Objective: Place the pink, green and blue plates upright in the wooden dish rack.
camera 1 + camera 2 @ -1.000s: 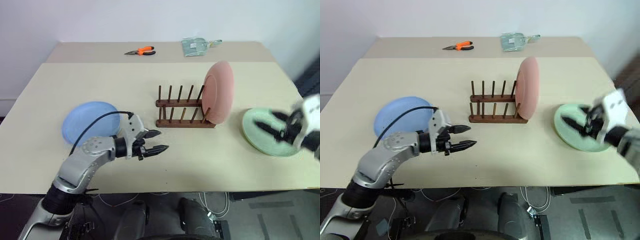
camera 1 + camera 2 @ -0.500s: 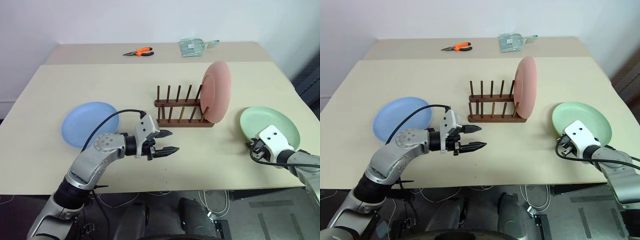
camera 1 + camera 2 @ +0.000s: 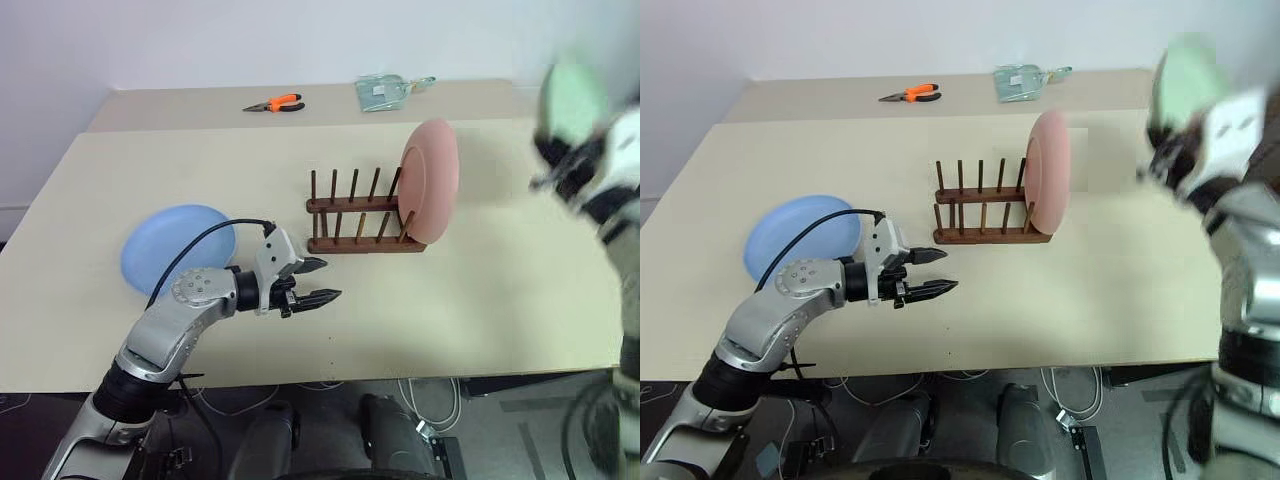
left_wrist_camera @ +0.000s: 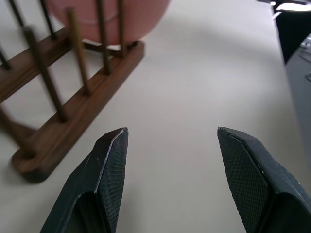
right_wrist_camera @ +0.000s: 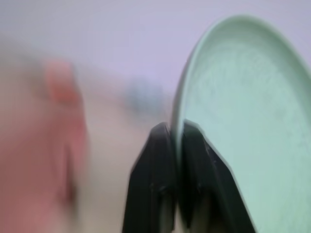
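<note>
A pale surface (image 3: 480, 290) holds the wooden dish rack (image 3: 362, 216), pink plate (image 3: 432, 180) upright at its end. The right gripper (image 5: 176, 133) has just lifted the green plate (image 5: 245, 102), fingers pinching its rim, ready for racking. The blue plate (image 3: 178, 247) lies flat beside the left gripper (image 3: 318, 281), whose fingers are spread.

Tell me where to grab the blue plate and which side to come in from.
Take the blue plate by its raised rim on the edge nearest the open left gripper, probably with one finger over and one under: it lies flat on the table, so only the thin rim offers a pinch.
</note>
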Available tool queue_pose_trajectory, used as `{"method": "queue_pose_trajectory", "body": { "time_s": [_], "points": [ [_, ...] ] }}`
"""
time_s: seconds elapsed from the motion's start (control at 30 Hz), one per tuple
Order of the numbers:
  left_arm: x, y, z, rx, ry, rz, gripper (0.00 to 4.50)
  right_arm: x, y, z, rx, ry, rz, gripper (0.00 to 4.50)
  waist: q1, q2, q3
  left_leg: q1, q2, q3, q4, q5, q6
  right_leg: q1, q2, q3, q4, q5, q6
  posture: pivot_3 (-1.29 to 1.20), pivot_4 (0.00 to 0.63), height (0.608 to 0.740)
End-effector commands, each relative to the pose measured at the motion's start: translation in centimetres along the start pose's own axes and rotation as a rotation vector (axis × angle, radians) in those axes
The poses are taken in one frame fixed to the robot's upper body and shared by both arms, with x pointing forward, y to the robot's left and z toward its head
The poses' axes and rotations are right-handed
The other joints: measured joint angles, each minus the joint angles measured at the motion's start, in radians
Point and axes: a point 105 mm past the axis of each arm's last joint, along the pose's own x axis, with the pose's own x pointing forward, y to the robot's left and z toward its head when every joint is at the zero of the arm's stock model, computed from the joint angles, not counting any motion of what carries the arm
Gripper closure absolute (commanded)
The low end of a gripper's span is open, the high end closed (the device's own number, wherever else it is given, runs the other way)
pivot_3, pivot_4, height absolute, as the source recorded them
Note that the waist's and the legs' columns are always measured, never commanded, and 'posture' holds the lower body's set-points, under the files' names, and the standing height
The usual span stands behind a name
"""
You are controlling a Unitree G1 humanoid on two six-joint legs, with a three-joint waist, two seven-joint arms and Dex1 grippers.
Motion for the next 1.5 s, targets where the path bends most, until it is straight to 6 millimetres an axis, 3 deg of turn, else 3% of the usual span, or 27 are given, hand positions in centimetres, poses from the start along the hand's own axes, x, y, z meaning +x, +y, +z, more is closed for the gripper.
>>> {"method": "queue_pose_trajectory", "body": {
  "time_s": [0.03, 0.1, 0.2, 0.27, 0.33, 0.4, 0.57, 0.77, 1.1, 1.2, 1.27, 1.33, 1.4, 1.5],
  "points": [
    [-1.3, 1.6, 0.2, 0.047, -0.006, 0.083, 1.48, 0.3, 3.8, 4.8, 0.218, -0.186, 0.203, 4.47, 0.004, -0.003, -0.001, 0.000, 0.000, -0.002, 0.000, 0.000, 0.000, 0.001, 0.000, -0.002, 0.000, 0.000, 0.002, 0.00, 0.150, 0.740],
    [-1.8, 2.2, 0.0, 0.044, -0.004, 0.116, 1.48, 0.5, 6.7, 6.5, 0.371, -0.238, 0.347, 4.47, 0.005, -0.003, -0.001, -0.001, 0.000, -0.003, 0.000, 0.000, 0.000, 0.001, 0.000, -0.002, -0.001, 0.000, 0.001, 0.00, 0.150, 0.740],
    [-2.8, 3.1, -0.4, 0.040, -0.001, 0.163, 1.48, 1.1, 11.0, 7.3, 0.560, -0.248, 0.499, 4.47, 0.000, -0.002, -0.001, -0.001, -0.001, -0.002, 0.001, 0.000, 0.000, 0.001, -0.002, 0.000, -0.001, -0.001, -0.001, 0.00, 0.150, 0.740],
    [-3.4, 3.5, -0.6, 0.039, 0.004, 0.190, 1.48, 1.7, 13.1, 7.0, 0.695, -0.217, 0.537, 4.47, -0.004, -0.002, -0.001, 0.000, -0.001, -0.002, 0.001, 0.000, 0.000, 0.000, -0.001, 0.000, 0.000, -0.001, -0.001, 0.00, 0.150, 0.740],
    [-3.9, 3.8, -0.8, 0.038, 0.005, 0.210, 1.48, 2.5, 14.8, 5.5, 0.833, -0.143, 0.518, 4.47, -0.005, -0.002, -0.001, 0.000, -0.001, -0.003, 0.000, 0.000, 0.000, -0.002, -0.001, 0.000, 0.002, -0.001, -0.001, 0.00, 0.150, 0.740],
    [-4.2, 4.0, -0.9, 0.038, 0.007, 0.222, 1.48, 2.9, 15.9, 3.5, 0.859, -0.063, 0.482, 4.47, -0.002, -0.002, -0.001, -0.001, -0.001, -0.002, 0.000, 0.000, 0.000, -0.004, -0.001, 0.001, 0.003, -0.001, -0.001, 0.00, 0.150, 0.740],
    [-4.5, 3.9, -0.9, 0.034, -0.001, 0.228, 1.48, 3.4, 15.4, 0.2, 0.894, 0.033, 0.368, 4.47, 0.002, -0.002, -0.001, -0.002, -0.002, -0.001, 0.001, 0.000, 0.000, -0.002, -0.001, 0.001, 0.001, 0.000, -0.001, 0.00, 0.150, 0.740],
    [-4.5, 3.8, -0.9, 0.032, -0.003, 0.229, 1.48, 3.3, 15.0, -1.1, 0.893, 0.064, 0.313, 4.47, -0.008, -0.002, -0.001, -0.001, -0.001, 0.000, -0.001, 0.000, 0.000, -0.004, 0.000, 0.001, 0.003, 0.000, 0.000, 0.00, 0.150, 0.740],
    [-4.5, 3.7, -1.0, 0.033, 0.000, 0.231, 1.48, 3.2, 15.0, -5.0, 0.971, 0.225, 0.219, 4.47, -0.006, -0.002, -0.001, -0.001, -0.001, 0.000, -0.001, 0.000, 0.000, -0.004, 0.000, 0.001, 0.003, 0.001, 0.001, 0.00, 0.150, 0.740],
    [-4.5, 3.7, -1.0, 0.026, 0.001, 0.230, 1.48, 3.4, 14.6, -5.2, 0.930, 0.227, 0.205, 3.54, -0.006, -0.001, -0.001, -0.001, -0.001, 0.000, -0.001, 0.000, 0.000, -0.004, 0.000, 0.001, 0.003, 0.001, 0.001, 0.00, 0.150, 0.740],
    [-4.6, 3.7, -1.1, -0.005, -0.007, 0.231, 1.48, 3.7, 14.2, -4.6, 0.791, 0.201, 0.205, 2.58, -0.006, -0.001, -0.001, -0.001, -0.001, 0.000, -0.001, 0.000, 0.000, -0.004, 0.000, 0.001, 0.003, 0.001, 0.001, 0.00, 0.150, 0.740],
    [-4.8, 4.2, -0.9, -0.049, -0.027, 0.251, 0.98, 3.9, 13.9, -3.8, 0.625, 0.167, 0.221, 1.53, -0.005, -0.001, -0.001, -0.001, -0.001, 0.001, -0.001, 0.000, 0.000, -0.004, 0.000, 0.001, 0.002, 0.001, 0.001, 0.00, 0.150, 0.740],
    [-5.1, 4.7, -0.6, -0.079, -0.052, 0.275, 0.18, 4.1, 13.3, -2.9, 0.524, 0.119, 0.222, 1.52, -0.005, -0.001, -0.001, -0.001, -0.001, 0.001, -0.001, 0.000, 0.000, -0.004, 0.000, 0.001, 0.002, 0.001, 0.001, 0.00, 0.150, 0.740],
    [-5.9, 6.5, -0.3, -0.058, -0.059, 0.395, 0.04, 4.3, 12.3, -0.8, 0.328, 0.028, 0.247, 1.52, -0.005, -0.002, -0.001, -0.001, -0.001, 0.001, -0.001, 0.000, 0.000, -0.004, 0.000, 0.001, 0.002, 0.001, 0.002, 0.00, 0.150, 0.740]
  ]
}}
